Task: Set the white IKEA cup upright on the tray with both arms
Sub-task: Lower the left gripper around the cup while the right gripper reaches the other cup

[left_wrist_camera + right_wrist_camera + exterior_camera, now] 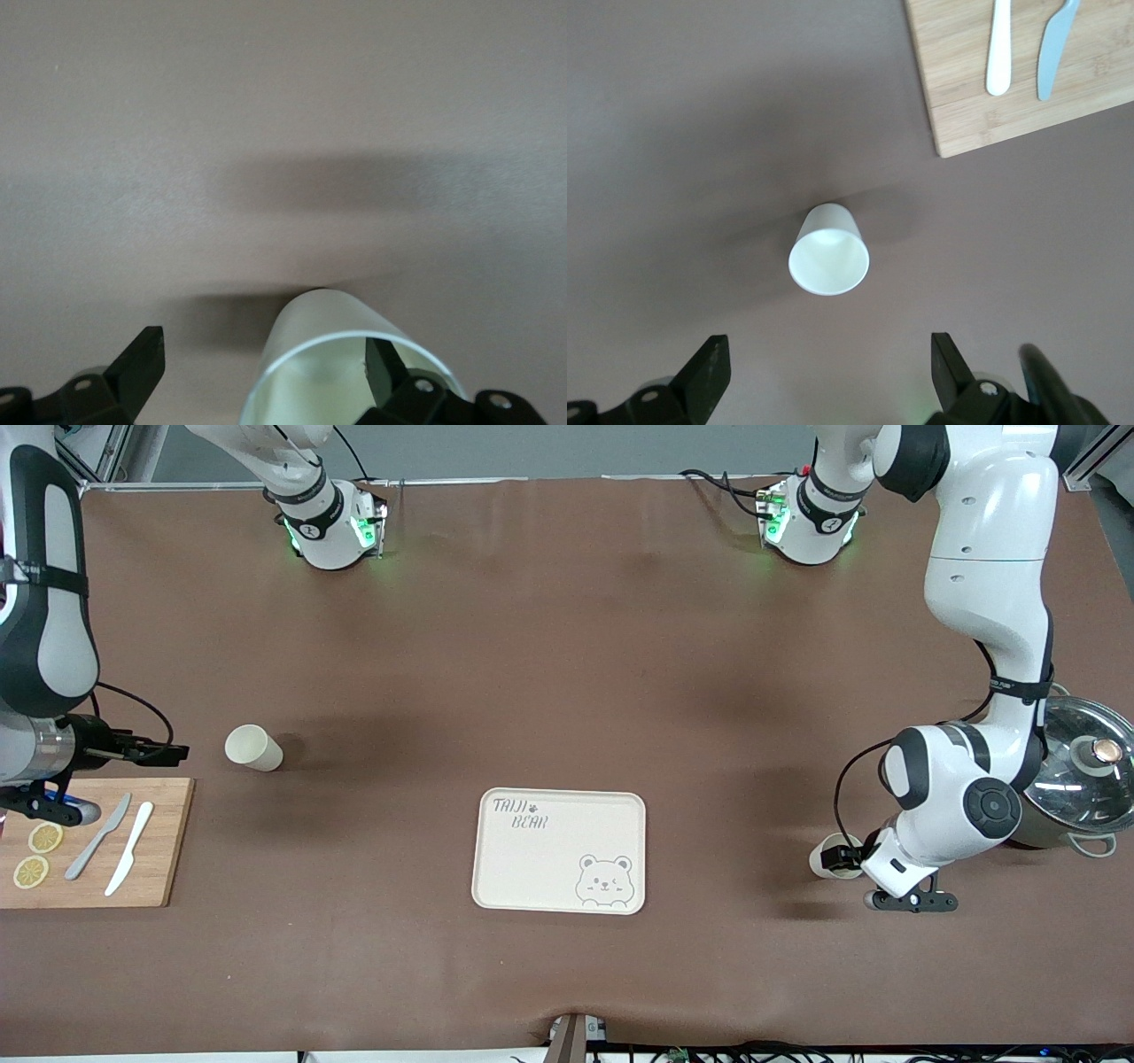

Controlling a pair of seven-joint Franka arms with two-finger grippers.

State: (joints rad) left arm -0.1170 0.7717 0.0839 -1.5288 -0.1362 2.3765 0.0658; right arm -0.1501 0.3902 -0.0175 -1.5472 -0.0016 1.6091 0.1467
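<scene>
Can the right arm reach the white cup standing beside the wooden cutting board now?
Probably yes. The right gripper hangs open near the white plastic cup, which stands upright on bare brown table; nothing stands between them.

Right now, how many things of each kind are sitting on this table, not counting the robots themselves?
White cups: 2
Tray: 1
Wooden board: 1
Knives: 2
Lemon slices: 2
Lidded pot: 1
Total: 9
</scene>
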